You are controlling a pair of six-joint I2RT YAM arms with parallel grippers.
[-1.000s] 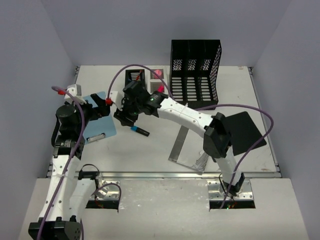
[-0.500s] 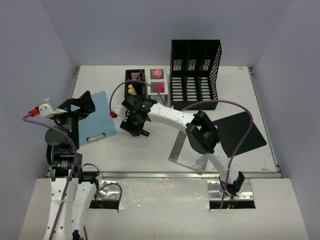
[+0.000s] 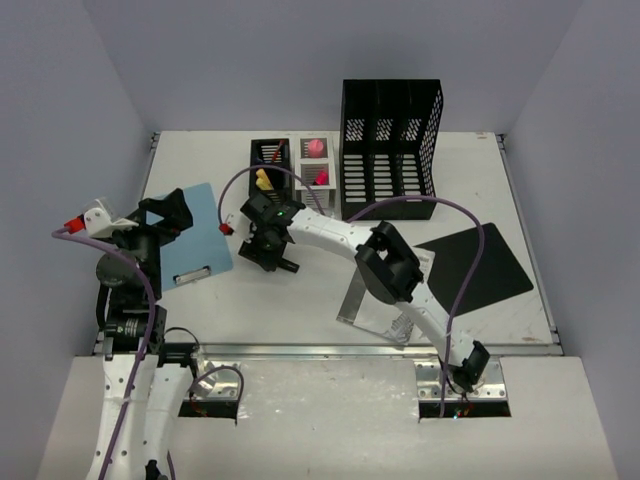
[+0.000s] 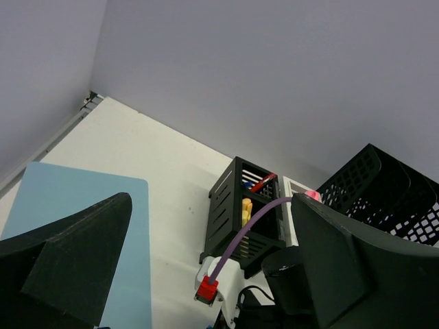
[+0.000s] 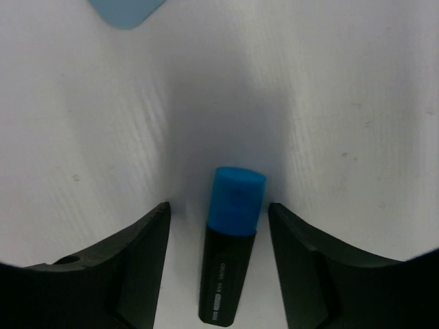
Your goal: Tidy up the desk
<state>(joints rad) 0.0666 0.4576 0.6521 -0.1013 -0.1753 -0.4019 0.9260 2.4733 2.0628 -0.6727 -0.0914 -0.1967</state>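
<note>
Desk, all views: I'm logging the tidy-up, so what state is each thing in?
Marker, capped, lying on the desk, not gripped.
Right gripper, open, straddling the marker.
Left gripper, open, empty, raised.
Blue clipboard, lying flat.
Pen holder, upright, holding a few items.
File rack, upright.
Black sheet, lying flat.

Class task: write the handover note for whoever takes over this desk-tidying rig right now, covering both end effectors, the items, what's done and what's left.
Left end effector: open, empty, above the blue clipboard.
Right end effector: open, straddling the blue-capped marker lying on the desk, no grip yet.
Done: pens already in the black pen holder.
Left: close on the marker, probably move it to the holder; clipboard and black sheet lie loose.
</note>
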